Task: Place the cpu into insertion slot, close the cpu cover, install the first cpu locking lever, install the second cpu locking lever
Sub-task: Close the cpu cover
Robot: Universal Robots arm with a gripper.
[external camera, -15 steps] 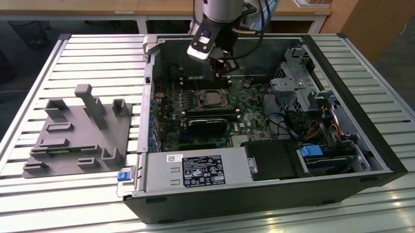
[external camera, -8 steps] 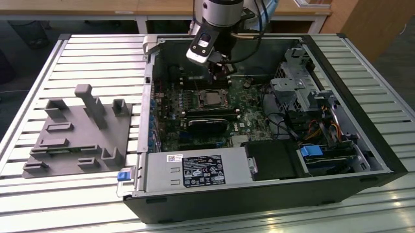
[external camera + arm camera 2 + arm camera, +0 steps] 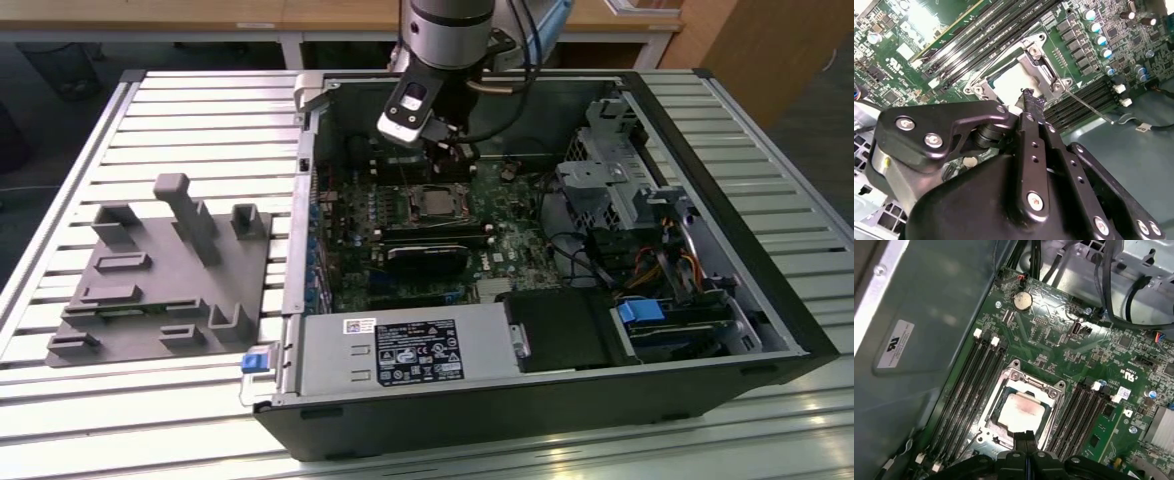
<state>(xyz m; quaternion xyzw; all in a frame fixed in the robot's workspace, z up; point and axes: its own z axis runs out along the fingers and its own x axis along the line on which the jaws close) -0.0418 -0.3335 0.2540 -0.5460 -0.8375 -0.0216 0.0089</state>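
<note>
The gripper (image 3: 1026,436) is hovering with its 2 fingers pressed together, pinching nothing, just over one edge of the insertion slot (image 3: 1013,366). The cpu (image 3: 1021,412) is sitting in that slot near the middle of the green motherboard (image 3: 1054,335), between 2 banks of memory slots (image 3: 974,385). The cpu cover (image 3: 1030,384) is lying flat around the chip. In the second wrist view, a thin wire locking lever (image 3: 1089,106) is sticking out from the slot's corner.
</note>
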